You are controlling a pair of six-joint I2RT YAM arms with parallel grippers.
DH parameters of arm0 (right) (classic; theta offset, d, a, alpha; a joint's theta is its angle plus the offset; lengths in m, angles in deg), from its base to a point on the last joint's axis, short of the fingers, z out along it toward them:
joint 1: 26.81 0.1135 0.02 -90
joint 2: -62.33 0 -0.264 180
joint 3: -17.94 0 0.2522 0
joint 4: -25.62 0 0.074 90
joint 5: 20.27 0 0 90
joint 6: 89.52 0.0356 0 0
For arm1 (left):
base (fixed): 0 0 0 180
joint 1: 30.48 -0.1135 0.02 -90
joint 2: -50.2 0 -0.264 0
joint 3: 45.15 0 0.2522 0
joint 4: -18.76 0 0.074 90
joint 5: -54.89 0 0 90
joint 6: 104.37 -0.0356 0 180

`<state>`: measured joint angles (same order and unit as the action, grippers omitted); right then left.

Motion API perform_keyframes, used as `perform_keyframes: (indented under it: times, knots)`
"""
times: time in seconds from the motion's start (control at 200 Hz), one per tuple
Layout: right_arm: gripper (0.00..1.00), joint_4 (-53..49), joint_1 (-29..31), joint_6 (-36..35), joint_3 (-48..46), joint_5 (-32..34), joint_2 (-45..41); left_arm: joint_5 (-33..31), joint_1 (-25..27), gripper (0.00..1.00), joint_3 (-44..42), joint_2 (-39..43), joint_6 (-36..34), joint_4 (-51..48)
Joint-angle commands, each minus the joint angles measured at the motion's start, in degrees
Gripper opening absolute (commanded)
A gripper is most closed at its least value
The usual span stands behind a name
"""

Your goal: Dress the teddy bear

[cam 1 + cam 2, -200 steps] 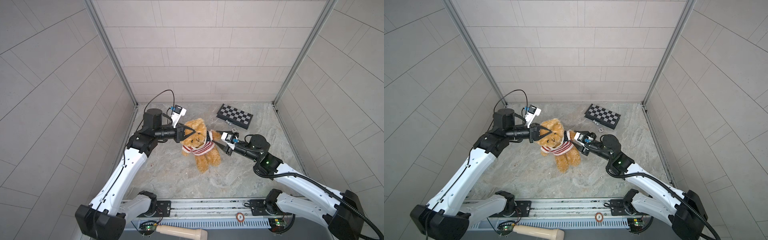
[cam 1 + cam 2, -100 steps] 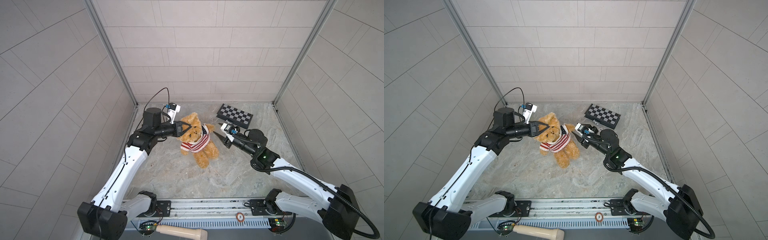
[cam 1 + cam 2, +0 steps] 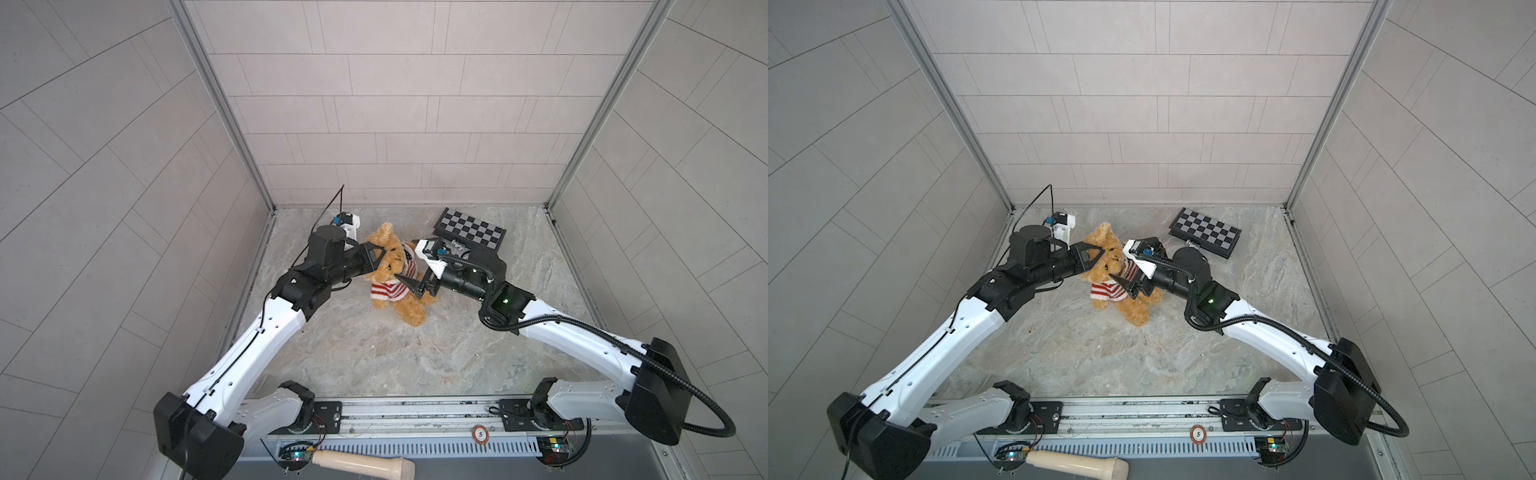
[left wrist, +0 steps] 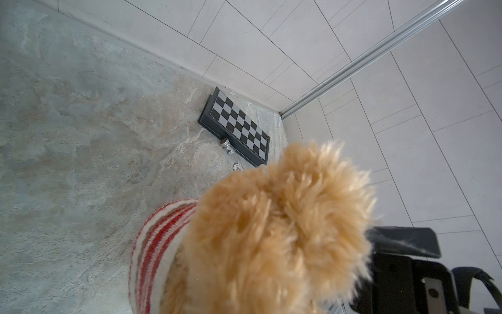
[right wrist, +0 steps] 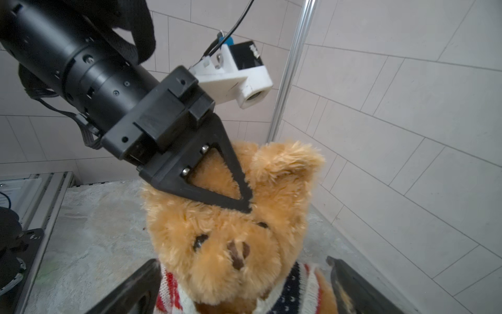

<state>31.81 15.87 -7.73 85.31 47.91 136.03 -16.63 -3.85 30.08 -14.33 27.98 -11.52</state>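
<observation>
While the left gripper (image 3: 381,253) holds the teddy bear (image 3: 409,309) up by the head, the right gripper (image 3: 405,285) sits at its chest (both top views). Bear is on the marble table (image 3: 374,353), left of centre and toward the far side, face toward the right arm. Striped sweater (image 3: 388,291) is around the torso, legs bare below it. Chessboard (image 3: 469,232) lies far right, apart from the bear

Left wrist view: mostly head fur, close up. Sweater (image 4: 160,239) sits round the shoulder below it. One dark finger (image 4: 402,242) shows at the frame edge; closure not readable from here

Right wrist view: left gripper's fingers are clamped together on the fur at the crown, between the ears. Right gripper's two fingers (image 5: 130,288) stand wide apart, one each side of the chest, gripping nothing that I can see. Collar is round the neck under the muzzle

Judgement: head is through the collar, so the step in hand is seating the garment on the body. Whether both arms are in their sleeves: cannot tell. Next move likely needs the right jaws to close on knit only, not fur, at hem or sleeve, then draw it down against the left's hold. Too hard a pull could slip the head free
</observation>
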Motion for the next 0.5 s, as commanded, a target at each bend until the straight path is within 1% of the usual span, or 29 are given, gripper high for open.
perform_keyframes:
  times: [0.0,0.07,0.14,0.17,0.24,0.395,0.491]
  knots:
    - [0.99,-3.4,0.3,-2.1,4.1,-2.0,1.2,-5.9,1.6,0.0,-0.7,-0.4,4.6,5.8]
    - [0.99,-6.9,0.8,-4.2,6.8,-2.7,3.3,-6.3,1.6,0.0,-0.2,-1.3,4.7,5.6]
    - [0.99,-9.2,1.0,-5.6,8.5,-1.9,5.5,-6.4,1.7,0.0,0.5,-2.0,4.8,4.9]
    - [0.99,-10.0,1.0,-6.0,9.0,-1.6,6.2,-6.5,3.6,0.0,0.6,-2.0,4.9,5.0]
    - [0.99,-11.9,1.0,-7.3,10.2,-0.6,7.9,-7.2,4.2,0.0,0.5,-1.8,5.4,5.3]
    - [0.99,-12.4,0.9,-8.8,10.5,-1.3,10.9,-9.0,5.9,0.0,0.6,-1.7,5.5,6.6]
    - [0.99,-10.1,0.8,-8.6,8.3,-2.0,10.1,-10.2,6.1,0.0,0.1,-1.3,5.7,5.7]
